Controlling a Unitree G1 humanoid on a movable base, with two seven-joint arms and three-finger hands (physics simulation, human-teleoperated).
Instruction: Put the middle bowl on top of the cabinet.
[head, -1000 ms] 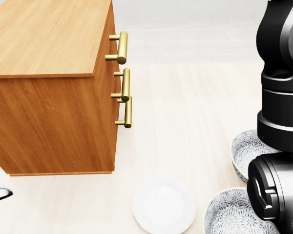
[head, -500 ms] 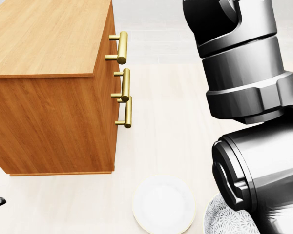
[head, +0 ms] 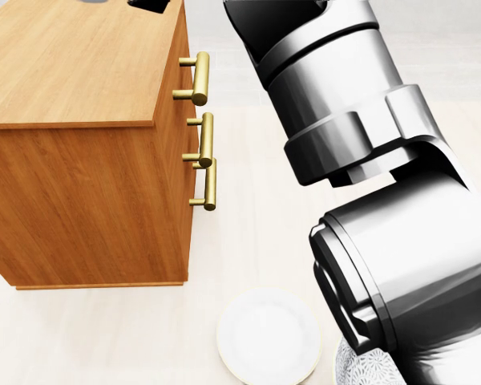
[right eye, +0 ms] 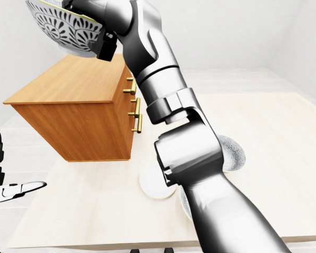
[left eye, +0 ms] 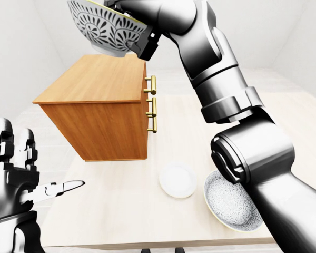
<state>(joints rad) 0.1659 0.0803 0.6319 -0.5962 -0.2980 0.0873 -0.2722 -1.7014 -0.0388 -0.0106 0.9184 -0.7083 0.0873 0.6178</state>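
Right hand (left eye: 134, 23) grips the bowl (left eye: 105, 26) at its rim, fingers closed on the right-hand side of it in the left-eye view; exact finger wrap is partly hidden. Bowl is in the air above the cabinet (left eye: 95, 84) top, toward its upper edge, not touching.

Left hand (left eye: 21, 179) is empty, fingers spread, low at the view's left.

For the placement: level the bowl first, lower straight down onto the wood well inside the edges, let go only once the base sits flat.

Bowl is tilted, patterned underside facing the camera, mouth pointing up and away. It's round, so no long axis.

Plate (left eye: 177, 179) and two other bowls remain on the table (left eye: 121, 211).
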